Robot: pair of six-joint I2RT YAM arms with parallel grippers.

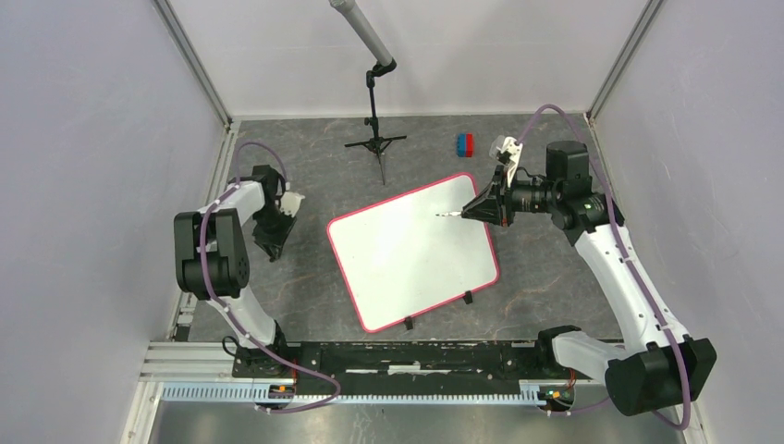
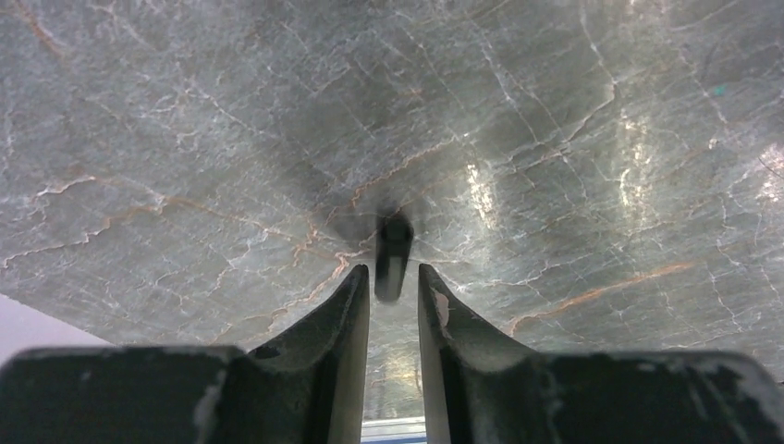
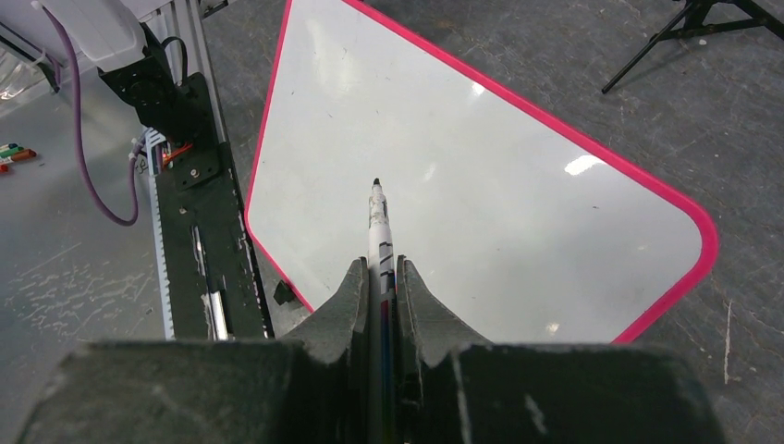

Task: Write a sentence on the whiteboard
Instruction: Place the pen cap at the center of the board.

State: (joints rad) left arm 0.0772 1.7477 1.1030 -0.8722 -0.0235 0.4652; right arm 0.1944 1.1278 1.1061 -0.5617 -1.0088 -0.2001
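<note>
The whiteboard [image 1: 411, 250] lies tilted on the grey table, white with a pink-red rim [image 3: 518, 102]. Its face is bare and no sentence shows on it. My right gripper [image 1: 473, 211] hangs over the board's far right corner, shut on a marker [image 3: 379, 222]. The marker's black tip points left over the board's surface. My left gripper [image 1: 271, 250] is low over the table left of the board, with its jaws slightly open [image 2: 392, 276]. A small black cap [image 2: 394, 250] stands just beyond its fingertips, with a gap on each side.
A black tripod stand [image 1: 374, 139] holding a grey tube stands at the back of the table. A red and blue block [image 1: 464, 144] lies behind the board. Black clips [image 1: 408, 323] sit on the board's near edge, by the arm mounting rail [image 1: 398, 356].
</note>
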